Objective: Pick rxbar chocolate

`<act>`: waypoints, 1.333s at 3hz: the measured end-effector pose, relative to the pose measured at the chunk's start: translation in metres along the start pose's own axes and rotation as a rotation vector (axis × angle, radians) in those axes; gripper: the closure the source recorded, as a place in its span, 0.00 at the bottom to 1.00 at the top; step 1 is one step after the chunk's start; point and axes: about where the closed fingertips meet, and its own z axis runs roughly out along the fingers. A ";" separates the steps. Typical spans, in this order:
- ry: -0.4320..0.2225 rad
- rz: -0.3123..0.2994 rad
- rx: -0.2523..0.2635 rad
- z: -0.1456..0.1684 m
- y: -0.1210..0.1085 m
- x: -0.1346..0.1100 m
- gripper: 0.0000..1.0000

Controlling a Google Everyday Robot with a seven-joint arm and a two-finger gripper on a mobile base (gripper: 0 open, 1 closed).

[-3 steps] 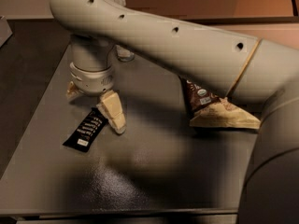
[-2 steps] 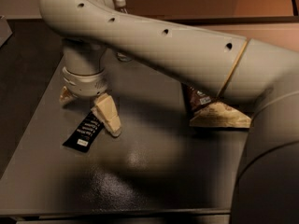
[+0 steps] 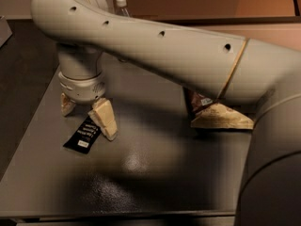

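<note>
rxbar chocolate [image 3: 83, 135]: where does it sit, and which way does it run?

— Flat on the dark table [image 3: 155, 173], near the left edge. The black wrapper lies on a diagonal. Its white-label end points toward the near left corner and its other end toward the far right.

— And the gripper?

— The gripper [image 3: 85, 112] hangs right over the bar's far end, fingers spread and holding nothing. One cream finger [image 3: 104, 118], the one on the chip-bag side, overlaps that end of the wrapper. I cannot tell whether it touches. The other finger stands clear on the far-left side.

— So what does the pick turn on?

— The bar's middle lies just toward the camera from the gap between the fingers. The closing line seems to cross the long axis at a slant. My judgement is a small shift toward the near edge, then straight down.

— Anything in the way?

— No. The brown-and-cream chip bag [image 3: 218, 120] sits well apart, under the arm.
</note>
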 end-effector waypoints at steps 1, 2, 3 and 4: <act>0.006 0.000 -0.001 -0.002 0.003 0.001 0.38; 0.010 0.006 0.005 -0.007 0.004 0.003 0.62; 0.011 0.018 0.018 -0.014 0.003 0.006 0.84; 0.015 0.033 0.040 -0.027 0.001 0.006 1.00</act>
